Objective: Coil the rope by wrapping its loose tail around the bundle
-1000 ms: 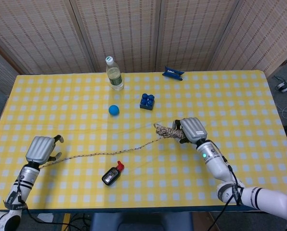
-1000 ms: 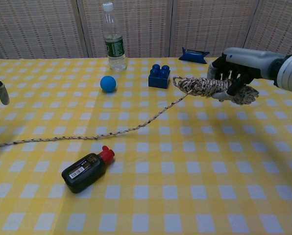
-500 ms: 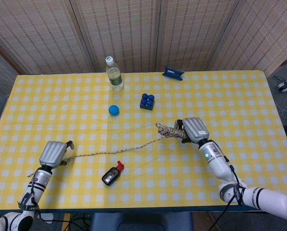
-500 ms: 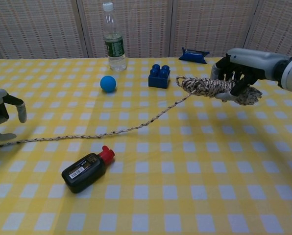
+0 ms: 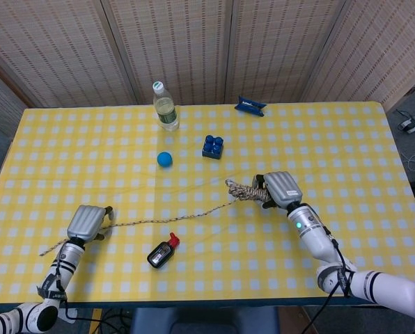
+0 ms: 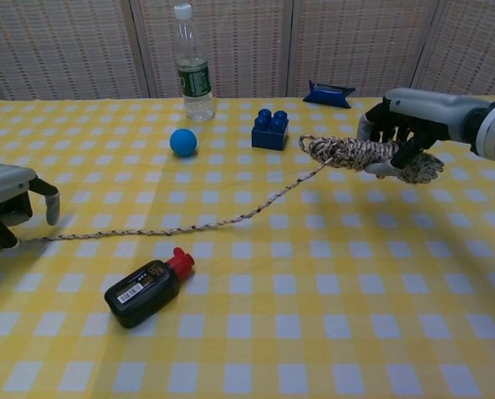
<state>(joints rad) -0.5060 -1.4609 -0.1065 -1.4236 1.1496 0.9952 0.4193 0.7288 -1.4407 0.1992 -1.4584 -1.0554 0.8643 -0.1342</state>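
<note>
I have the right hand [image 6: 401, 125] on the right side of the yellow-and-white checked surface [image 5: 347, 146], its fingers [image 6: 390, 129] curled round the coiled bundle of speckled tan rope [image 6: 355, 151], which it holds clear of the cloth. In the head view that same hand [image 5: 280, 188] sits right of centre with the bundle [image 5: 244, 189] sticking out to its left.

From the bundle the loose rope tail [image 6: 222, 220] runs down and leftward across the surface to my left hand [image 6: 7, 195] at the near left edge. In the head view the tail [image 5: 166, 219] passes under that hand [image 5: 87, 223] and ends a little beyond it to the left. The fingers [image 6: 50, 206] there hang bent over the tail; I cannot tell whether they actually pinch it.

Just near of the tail lies a black flask-shaped bottle with a red cap [image 6: 146, 287], on its side. Further off stand a blue ball [image 6: 183, 142], a blue toy brick [image 6: 270, 129], a clear plastic water bottle [image 6: 193, 71] and, at the far edge, a dark blue packet [image 6: 329, 93].
</note>
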